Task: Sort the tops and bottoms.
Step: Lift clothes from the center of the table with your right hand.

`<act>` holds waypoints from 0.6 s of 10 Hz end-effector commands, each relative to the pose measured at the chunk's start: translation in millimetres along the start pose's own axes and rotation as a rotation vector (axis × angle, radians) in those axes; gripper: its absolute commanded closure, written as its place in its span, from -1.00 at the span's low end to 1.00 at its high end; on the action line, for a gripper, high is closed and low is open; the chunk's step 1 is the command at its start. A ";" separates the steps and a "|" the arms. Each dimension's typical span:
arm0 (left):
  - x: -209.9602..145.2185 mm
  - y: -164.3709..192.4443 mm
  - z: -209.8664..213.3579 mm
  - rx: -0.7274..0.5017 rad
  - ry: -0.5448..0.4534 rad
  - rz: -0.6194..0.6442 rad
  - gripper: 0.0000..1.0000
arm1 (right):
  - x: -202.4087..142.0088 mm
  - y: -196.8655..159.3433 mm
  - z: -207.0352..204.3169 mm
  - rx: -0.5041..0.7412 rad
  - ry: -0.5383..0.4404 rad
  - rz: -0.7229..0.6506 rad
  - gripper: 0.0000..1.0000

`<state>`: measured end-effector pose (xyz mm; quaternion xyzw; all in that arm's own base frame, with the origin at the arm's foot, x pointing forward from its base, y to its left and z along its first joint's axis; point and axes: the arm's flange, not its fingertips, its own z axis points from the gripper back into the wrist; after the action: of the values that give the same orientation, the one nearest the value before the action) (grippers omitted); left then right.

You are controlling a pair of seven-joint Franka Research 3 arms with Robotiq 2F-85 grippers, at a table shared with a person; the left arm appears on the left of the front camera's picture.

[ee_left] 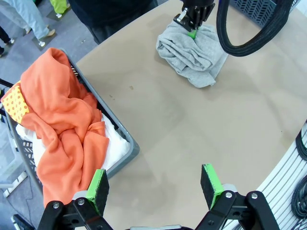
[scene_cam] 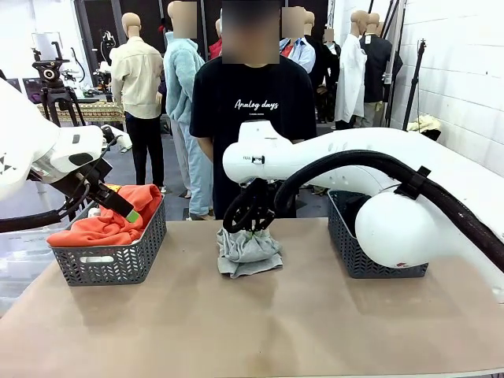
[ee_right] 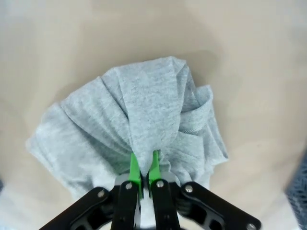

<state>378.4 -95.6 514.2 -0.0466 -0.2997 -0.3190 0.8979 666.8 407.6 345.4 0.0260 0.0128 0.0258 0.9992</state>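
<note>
Brown table [scene_cam: 252,315], grey top [scene_cam: 249,252] heaped at centre. My right gripper [ee_right: 143,167] clenched on fold of grey top, pinch high for clean lift. Left of it, left basket [scene_cam: 110,260] holds orange top [scene_cam: 110,220]; my left gripper [ee_left: 156,184] spread, empty, beside basket.

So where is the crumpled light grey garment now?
In the front view, the crumpled light grey garment lies mid-table between the two baskets, pinched by the right claw.

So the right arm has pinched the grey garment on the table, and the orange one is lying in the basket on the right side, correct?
Not quite. The orange garment lies in the left basket, as the front view shows. The right gripper has indeed pinched the grey garment on the table.
</note>
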 end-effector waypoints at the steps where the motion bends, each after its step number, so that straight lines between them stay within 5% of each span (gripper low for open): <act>1: -1.1 -2.4 -0.2 -0.002 0.003 0.013 -1.00 | -24.7 -5.2 58.3 0.020 -0.159 -0.042 1.00; 6: -1.1 -2.4 -0.2 -0.002 0.003 0.013 -1.00 | -94.5 -19.8 176.0 0.108 -0.285 0.008 1.00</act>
<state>378.3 -95.5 514.2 -0.0466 -0.2997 -0.3189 0.8979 615.9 398.7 534.3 0.0776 -0.1104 0.0246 0.9905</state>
